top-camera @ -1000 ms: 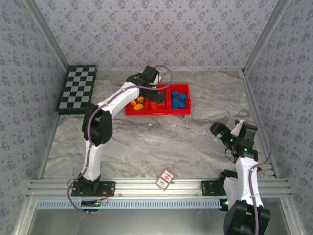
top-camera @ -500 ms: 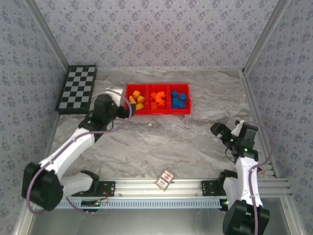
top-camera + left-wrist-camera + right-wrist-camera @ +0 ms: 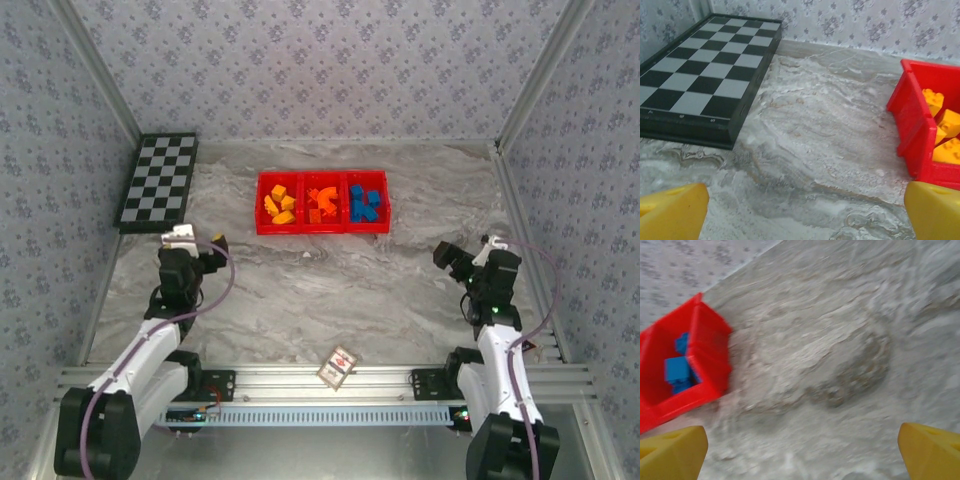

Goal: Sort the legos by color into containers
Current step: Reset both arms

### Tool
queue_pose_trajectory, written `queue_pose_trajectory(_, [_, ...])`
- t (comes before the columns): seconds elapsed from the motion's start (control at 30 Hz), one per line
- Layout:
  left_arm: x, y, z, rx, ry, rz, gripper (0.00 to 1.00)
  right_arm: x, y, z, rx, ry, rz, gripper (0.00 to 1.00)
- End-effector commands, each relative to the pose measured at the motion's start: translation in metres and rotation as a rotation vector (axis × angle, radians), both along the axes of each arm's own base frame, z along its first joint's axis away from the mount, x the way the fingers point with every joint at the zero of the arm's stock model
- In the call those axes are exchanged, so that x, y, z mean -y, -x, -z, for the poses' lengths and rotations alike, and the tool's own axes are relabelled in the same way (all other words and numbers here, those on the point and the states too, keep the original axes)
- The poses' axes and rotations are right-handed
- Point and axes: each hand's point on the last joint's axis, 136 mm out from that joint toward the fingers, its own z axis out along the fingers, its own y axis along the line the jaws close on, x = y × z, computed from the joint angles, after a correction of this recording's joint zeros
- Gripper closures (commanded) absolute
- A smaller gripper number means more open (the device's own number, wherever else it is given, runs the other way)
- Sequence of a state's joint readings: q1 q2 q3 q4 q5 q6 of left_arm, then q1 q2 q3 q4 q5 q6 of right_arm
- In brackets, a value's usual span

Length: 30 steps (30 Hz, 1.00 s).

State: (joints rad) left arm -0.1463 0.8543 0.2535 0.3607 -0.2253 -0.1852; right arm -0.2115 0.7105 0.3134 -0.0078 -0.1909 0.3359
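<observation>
The red tray [image 3: 322, 229] lies at the back middle of the table. Its left compartment holds yellow-orange legos [image 3: 279, 205], the middle one red-orange legos [image 3: 320, 204], the right one blue legos [image 3: 364, 203]. My left gripper [image 3: 203, 250] hovers low at the table's left, well short of the tray, open and empty. In the left wrist view the tray's left end [image 3: 912, 125] with yellow legos [image 3: 946, 130] sits at the right edge. My right gripper [image 3: 450, 257] is at the right side, open and empty. The right wrist view catches the tray's right end [image 3: 710, 355] with blue legos [image 3: 678, 369].
A black-and-white checkerboard [image 3: 159, 181] lies at the back left, also the checkerboard [image 3: 695, 75] ahead-left of my left fingers. A small patterned card [image 3: 338, 365] rests near the front rail. Patterned walls close in three sides.
My left arm has pulled back from over the tray to the table's left front and folded low. The right arm shifted slightly. The legos in the tray stayed put.
</observation>
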Motion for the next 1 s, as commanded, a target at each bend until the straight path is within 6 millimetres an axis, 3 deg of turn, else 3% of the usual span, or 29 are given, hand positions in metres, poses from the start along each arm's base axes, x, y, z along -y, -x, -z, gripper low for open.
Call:
queue_pose_trajectory(0.0, [-0.009, -0.006, -0.026, 0.108, -0.021, -0.043, 0.0, 0.039, -0.009, -0.012, 0.082, 0.269, 0.163, 0.0])
queue_pose_trajectory(0.13, [-0.02, -0.007, -0.018, 0.087, -0.071, -0.078, 0.0, 0.035, -0.021, 0.015, 0.057, 0.357, 0.154, 0.0])
queue_pose_trajectory(0.2, [-0.027, -0.006, -0.006, 0.074, -0.098, -0.108, 0.0, 0.016, -0.033, 0.019, 0.026, 0.42, 0.07, 0.01])
queue_pose_trajectory(0.3, [-0.036, -0.004, 0.015, 0.049, -0.134, -0.134, 0.0, -0.009, -0.055, 0.01, 0.115, 0.534, -0.001, 0.0])
queue_pose_trajectory(0.4, [-0.035, -0.008, 0.014, 0.058, -0.142, -0.11, 0.0, -0.043, -0.077, 0.01, 0.179, 0.611, -0.162, 0.0])
queue_pose_trajectory(0.47, [-0.039, -0.01, 0.014, 0.074, -0.13, -0.121, 0.0, -0.067, -0.086, 0.023, 0.199, 0.669, -0.284, 0.0])
queue_pose_trajectory(0.53, [-0.042, -0.015, 0.015, 0.077, -0.11, -0.116, 0.0, -0.049, -0.087, 0.022, 0.183, 0.705, -0.129, 0.0])
queue_pose_trajectory(0.6, [-0.046, -0.024, 0.017, 0.09, -0.07, -0.102, 0.0, -0.027, -0.079, 0.031, 0.192, 0.557, -0.076, 0.0])
queue_pose_trajectory(0.67, [-0.045, -0.034, 0.021, 0.099, -0.035, -0.067, 0.0, 0.003, -0.089, 0.034, 0.23, 0.442, -0.017, 0.0])
queue_pose_trajectory(0.7, [-0.044, -0.041, 0.026, 0.096, -0.035, -0.051, 0.0, 0.009, -0.092, 0.04, 0.162, 0.416, -0.01, 0.0])
queue_pose_trajectory(0.77, [-0.039, -0.056, 0.048, 0.064, -0.032, -0.008, 0.0, 0.0, -0.105, 0.043, 0.1, 0.436, -0.063, 0.0])
queue_pose_trajectory(0.8, [-0.028, -0.069, 0.044, 0.1, -0.041, 0.063, 0.0, -0.009, -0.108, 0.043, 0.113, 0.47, -0.089, 0.0])
queue_pose_trajectory(0.87, [-0.016, -0.073, 0.055, -0.051, -0.04, 0.143, 0.0, -0.009, -0.1, 0.044, 0.087, 0.495, -0.061, 0.0])
queue_pose_trajectory(0.9, [-0.012, -0.08, 0.055, -0.022, -0.041, 0.164, 0.0, -0.009, -0.1, 0.041, 0.12, 0.531, -0.047, 0.0])
queue_pose_trajectory(0.97, [-0.014, -0.078, 0.055, -0.044, -0.03, 0.165, 0.01, -0.001, -0.097, 0.039, 0.108, 0.557, 0.022, 0.0])
